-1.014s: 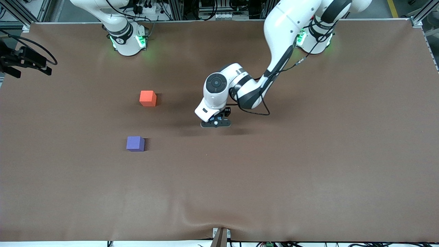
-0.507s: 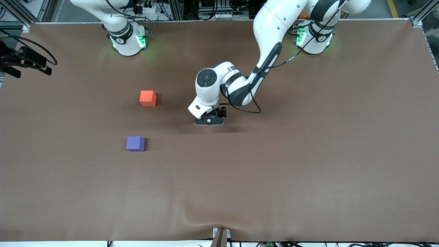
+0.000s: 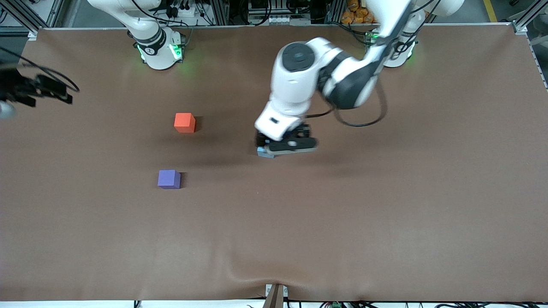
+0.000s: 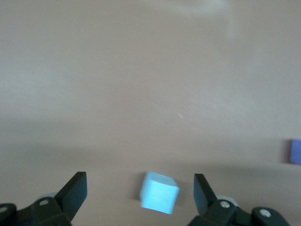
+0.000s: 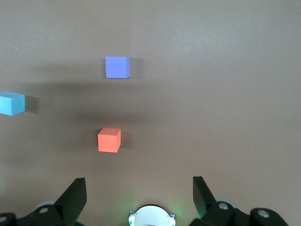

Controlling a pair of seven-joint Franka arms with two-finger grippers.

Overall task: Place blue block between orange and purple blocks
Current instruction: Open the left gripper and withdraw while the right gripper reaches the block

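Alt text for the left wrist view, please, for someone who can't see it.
The left claw is open above the brown table, with the blue block lying loose on the table between its fingers, touched by neither. The purple block shows at the picture's edge.

The left gripper point(image 3: 286, 147) has risen off the table, uncovering the blue block point(image 3: 265, 152)
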